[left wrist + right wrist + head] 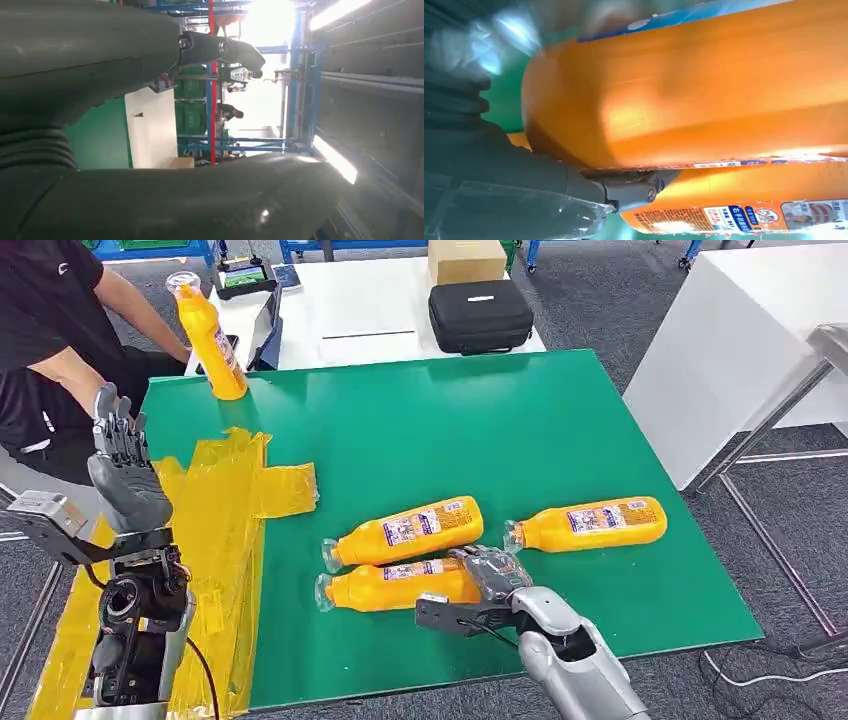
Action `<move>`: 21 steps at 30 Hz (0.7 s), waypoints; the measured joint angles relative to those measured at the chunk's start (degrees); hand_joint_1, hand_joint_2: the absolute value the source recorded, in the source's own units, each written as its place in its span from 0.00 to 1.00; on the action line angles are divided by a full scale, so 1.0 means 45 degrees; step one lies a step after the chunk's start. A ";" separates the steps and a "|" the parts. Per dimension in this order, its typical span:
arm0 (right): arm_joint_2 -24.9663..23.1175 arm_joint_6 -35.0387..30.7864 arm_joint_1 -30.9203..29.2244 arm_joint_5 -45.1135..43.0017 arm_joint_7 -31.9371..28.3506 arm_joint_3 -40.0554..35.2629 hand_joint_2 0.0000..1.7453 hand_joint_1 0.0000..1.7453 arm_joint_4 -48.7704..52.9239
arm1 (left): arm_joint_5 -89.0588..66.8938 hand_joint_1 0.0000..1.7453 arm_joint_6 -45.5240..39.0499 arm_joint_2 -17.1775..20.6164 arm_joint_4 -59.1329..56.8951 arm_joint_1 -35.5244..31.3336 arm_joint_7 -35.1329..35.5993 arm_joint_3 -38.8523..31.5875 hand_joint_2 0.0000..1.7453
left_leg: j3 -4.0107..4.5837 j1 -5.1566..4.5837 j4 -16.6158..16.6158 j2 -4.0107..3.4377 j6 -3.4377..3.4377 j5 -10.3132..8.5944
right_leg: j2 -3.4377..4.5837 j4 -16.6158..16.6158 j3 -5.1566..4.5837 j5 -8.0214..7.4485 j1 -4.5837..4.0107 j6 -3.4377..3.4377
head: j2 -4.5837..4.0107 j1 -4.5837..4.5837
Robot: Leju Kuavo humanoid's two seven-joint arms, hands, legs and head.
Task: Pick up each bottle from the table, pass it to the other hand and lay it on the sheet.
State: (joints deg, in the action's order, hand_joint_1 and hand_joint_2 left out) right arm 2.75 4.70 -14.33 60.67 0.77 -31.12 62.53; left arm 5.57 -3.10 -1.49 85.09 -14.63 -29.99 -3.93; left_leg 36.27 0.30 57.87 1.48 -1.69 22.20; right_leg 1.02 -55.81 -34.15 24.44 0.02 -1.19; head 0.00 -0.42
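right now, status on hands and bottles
Right hand on nearest bottle, not lifted. Left hand raised over yellow sheet, empty. Second bottle alongside.

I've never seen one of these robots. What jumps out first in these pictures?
Bright orange bottles on a green table: three lie near its front edge, and the robot's right hand rests on the nearest bottle. A fourth bottle is at the far left corner, by a seated person. The left hand is raised, fingers up, over the yellow sheet.
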 measured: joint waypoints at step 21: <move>0.0000 0.0000 0.0003 0.0000 0.0000 0.0000 1.00 1.00 0.0000 | 0.0000 0.00 0.0000 0.0000 0.0000 -0.0001 0.0000 0.0000 0.00 | 0.0000 0.0000 0.0000 0.0000 0.0000 0.0000 | 0.0000 0.0001 0.0000 -0.0001 0.0000 -0.0001 | 0.0000 0.0000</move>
State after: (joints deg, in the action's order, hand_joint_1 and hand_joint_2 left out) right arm 2.75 4.70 -14.32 60.67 0.77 -31.12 62.53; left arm 5.57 -3.10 -1.49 85.09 -14.63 -29.99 -3.93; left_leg 36.27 0.30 57.87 1.48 -1.69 22.20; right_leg 1.02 -55.81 -34.15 24.44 0.02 -1.19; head 0.00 -0.42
